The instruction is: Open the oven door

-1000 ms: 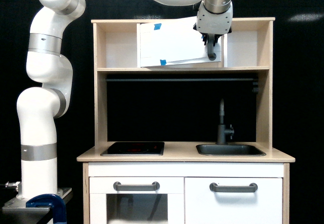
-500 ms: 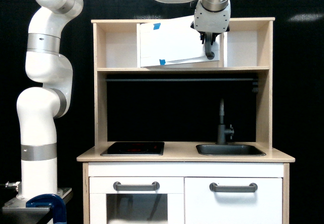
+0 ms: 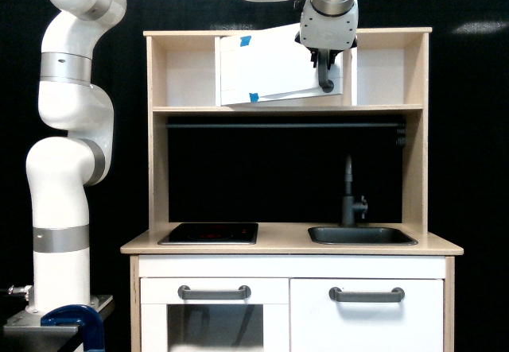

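Gripper point(image 3: 325, 72) high at top shelf of toy kitchen point(image 3: 290, 245), fingers pointing more sideways than down, clamped on vertical grey handle point(image 3: 325, 82) of oven door point(image 3: 270, 66). Door: wide white panel in upper shelf bay, swung partly out, lower edge slanting up toward exterior view's right, handle side nearest camera. Blue tape point(image 3: 246, 40) near upper corner on exterior view's left, second piece point(image 3: 254, 97) near lower corner. White arm point(image 3: 67, 169) rising from base at exterior view's left, reaching across above cabinet top. Below: black hob point(image 3: 210, 233) and dark sink point(image 3: 362, 235) with tap point(image 3: 349, 191) on counter. Two lower white doors shut, one windowed point(image 3: 213, 326), one plain point(image 3: 367, 316), each with horizontal grey handle.
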{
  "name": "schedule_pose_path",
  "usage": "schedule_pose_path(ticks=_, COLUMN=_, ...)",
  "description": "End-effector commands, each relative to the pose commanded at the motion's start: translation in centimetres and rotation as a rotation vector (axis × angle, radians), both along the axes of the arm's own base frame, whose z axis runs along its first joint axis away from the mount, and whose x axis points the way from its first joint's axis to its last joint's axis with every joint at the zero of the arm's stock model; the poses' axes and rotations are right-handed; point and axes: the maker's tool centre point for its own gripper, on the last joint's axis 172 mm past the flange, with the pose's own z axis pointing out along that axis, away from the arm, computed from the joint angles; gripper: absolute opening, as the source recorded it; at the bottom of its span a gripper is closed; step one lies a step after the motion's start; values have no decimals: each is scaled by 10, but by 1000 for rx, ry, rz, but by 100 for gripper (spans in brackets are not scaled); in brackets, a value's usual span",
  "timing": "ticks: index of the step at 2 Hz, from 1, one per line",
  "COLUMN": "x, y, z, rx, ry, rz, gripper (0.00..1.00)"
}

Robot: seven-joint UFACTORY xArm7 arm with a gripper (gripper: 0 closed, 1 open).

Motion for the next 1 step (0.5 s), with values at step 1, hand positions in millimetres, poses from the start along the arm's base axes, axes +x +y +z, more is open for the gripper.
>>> schedule_pose_path(ticks=1, x=-8, y=-8, z=5, rx=0, ry=0, rz=0, gripper=0)
